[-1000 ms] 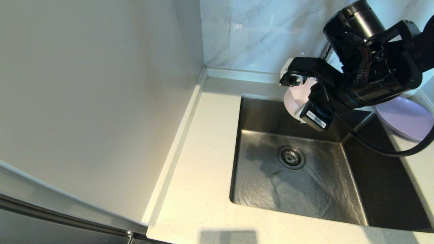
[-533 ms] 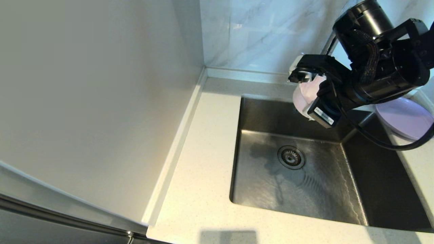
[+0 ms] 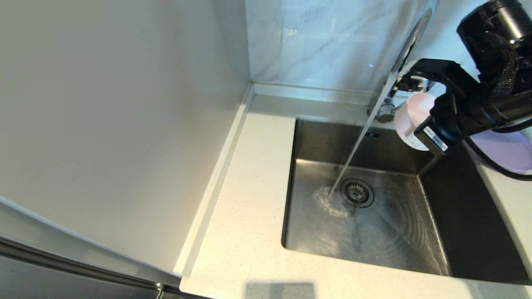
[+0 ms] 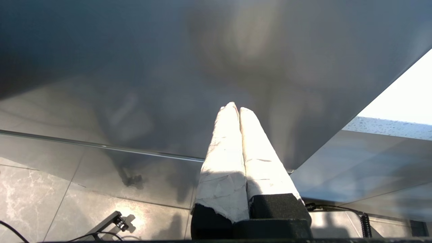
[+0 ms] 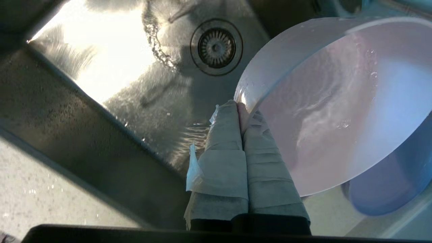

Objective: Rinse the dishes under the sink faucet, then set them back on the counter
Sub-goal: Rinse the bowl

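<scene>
A: Where is the pink dish point(image 3: 409, 120) sitting right now?

B: It is hanging tilted on edge above the far right corner of the sink point(image 3: 316, 232), just beside the faucet point(image 3: 401, 62). The right gripper point(image 5: 240, 107) is pinching its rim, the taped fingers point(image 5: 224, 141) pressed together on the thin edge.

A: Is the water hitting it?

B: No. The stream is falling clear of the dish, to its left, and splashing on the sink floor next to the drain point(image 3: 357, 192). Droplets are clinging to the inside of the dish.

A: What else is lying around?

B: A lilac plate point(image 3: 509, 151) is resting on the counter point(image 3: 245, 232) at the sink's right side, partly behind the arm.

A: And the other arm?

B: The left gripper point(image 4: 235, 108) is parked low, facing a cabinet front point(image 4: 168, 67) above a tiled floor, its wrapped fingers point(image 4: 222, 152) closed against each other with nothing between them.
</scene>
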Tool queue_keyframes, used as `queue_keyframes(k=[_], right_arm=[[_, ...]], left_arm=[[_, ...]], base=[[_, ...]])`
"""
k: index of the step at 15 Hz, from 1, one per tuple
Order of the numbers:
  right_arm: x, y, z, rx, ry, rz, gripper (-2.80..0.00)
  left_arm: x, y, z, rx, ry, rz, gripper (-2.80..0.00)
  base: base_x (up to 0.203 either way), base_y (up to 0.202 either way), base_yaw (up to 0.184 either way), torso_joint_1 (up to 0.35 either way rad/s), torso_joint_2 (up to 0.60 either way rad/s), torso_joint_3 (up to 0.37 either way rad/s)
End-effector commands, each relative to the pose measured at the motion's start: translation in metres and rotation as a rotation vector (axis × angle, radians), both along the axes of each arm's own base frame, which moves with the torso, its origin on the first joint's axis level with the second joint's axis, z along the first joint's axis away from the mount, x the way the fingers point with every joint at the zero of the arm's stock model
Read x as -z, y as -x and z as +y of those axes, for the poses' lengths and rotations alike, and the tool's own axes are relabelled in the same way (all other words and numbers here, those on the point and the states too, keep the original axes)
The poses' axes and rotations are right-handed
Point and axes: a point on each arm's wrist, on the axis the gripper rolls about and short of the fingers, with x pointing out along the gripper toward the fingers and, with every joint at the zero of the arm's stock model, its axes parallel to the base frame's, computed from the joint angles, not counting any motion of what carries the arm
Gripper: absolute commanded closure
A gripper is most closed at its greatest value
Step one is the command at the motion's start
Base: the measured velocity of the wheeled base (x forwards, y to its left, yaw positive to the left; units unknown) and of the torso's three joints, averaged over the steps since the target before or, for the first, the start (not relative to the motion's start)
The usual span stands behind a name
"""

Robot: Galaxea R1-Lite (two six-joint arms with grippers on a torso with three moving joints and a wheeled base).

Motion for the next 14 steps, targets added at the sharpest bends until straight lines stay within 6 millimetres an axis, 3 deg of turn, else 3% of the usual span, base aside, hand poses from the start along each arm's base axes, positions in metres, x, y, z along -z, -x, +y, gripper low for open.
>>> queue_keyframes(k=[1,5,8,11,14], right_arm=[[-0.001,0.022,-0.022,0.013,-0.034,0.021,0.00],[0.017,0.048,-0.035,0.011,-0.018,0.096,0.00],[0.028,0.066,-0.034,-0.090,0.063,0.122,0.00],[0.020,0.042,-0.028,-0.057,-0.005,-0.005,0.00],[0.026,0.045,-0.032,-0.028,0.063,0.012,0.00]], left_arm=[[0.000,0.000,0.000,0.000,0.000,0.000,0.00],[0.000,0.000,0.000,0.000,0.000,0.000,0.00],[0.000,0.000,0.000,0.000,0.000,0.000,0.00],[0.000,0.000,0.000,0.000,0.000,0.000,0.00],[0.000,0.000,0.000,0.000,0.000,0.000,0.00]], base=[[0.000,0.000,0.000,0.000,0.00,0.000],[0.000,0.000,0.000,0.000,0.00,0.000],[0.000,0.000,0.000,0.000,0.00,0.000],[0.000,0.000,0.000,0.000,0.00,0.000],[0.000,0.000,0.000,0.000,0.00,0.000]])
